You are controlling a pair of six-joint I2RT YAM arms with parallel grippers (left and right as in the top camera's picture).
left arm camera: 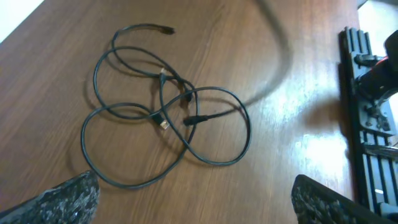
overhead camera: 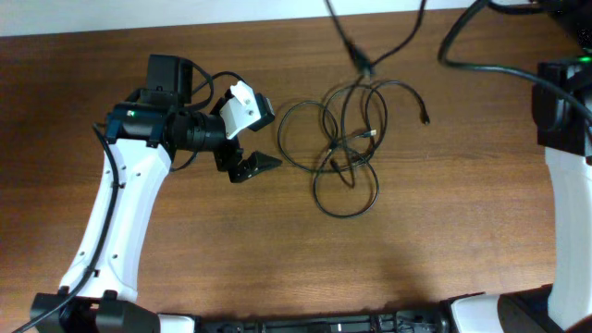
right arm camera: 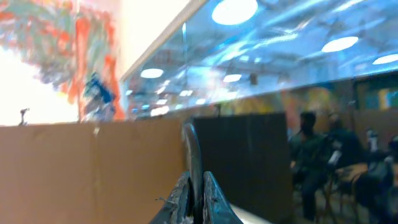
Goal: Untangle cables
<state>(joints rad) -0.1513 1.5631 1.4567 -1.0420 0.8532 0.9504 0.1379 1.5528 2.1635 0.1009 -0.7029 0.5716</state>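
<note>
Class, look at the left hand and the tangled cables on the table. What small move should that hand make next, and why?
Probably ease the left hand forward and down onto the nearest loop of the cables. Its fingers stand wide open with nothing between them. The tangle lies just ahead on the table, with its loops crossing in the middle.
</note>
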